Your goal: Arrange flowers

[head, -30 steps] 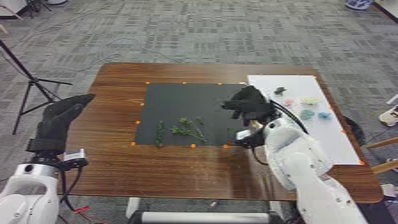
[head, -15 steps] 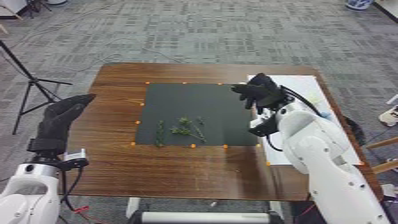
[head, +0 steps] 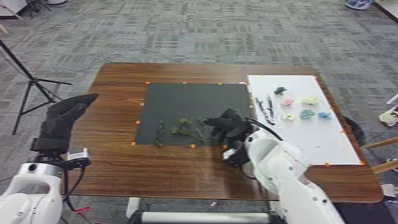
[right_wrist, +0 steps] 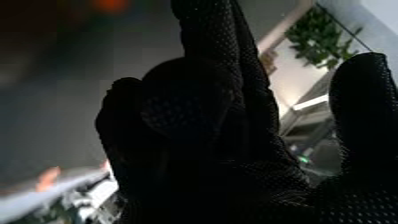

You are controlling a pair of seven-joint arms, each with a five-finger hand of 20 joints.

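Floor: grey carpet with a broken rectangular pattern, surrounding one brown wooden table. One slender black tripod, standing at the head view's left. One blue-and-white rounded vessel, far right. Pale wooden furniture, part seen, right edge. Right wrist view: green leafy plant; bright white light strip.

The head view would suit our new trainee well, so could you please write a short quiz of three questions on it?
1. True or false: the green sprigs lie on the dark mat.
2. Which robot hand is over that mat: A) left, B) right?
3. Fill in: the pink flower lies on the ____ sheet.

Key: 1 true; 2 B, the right hand; 3 white.
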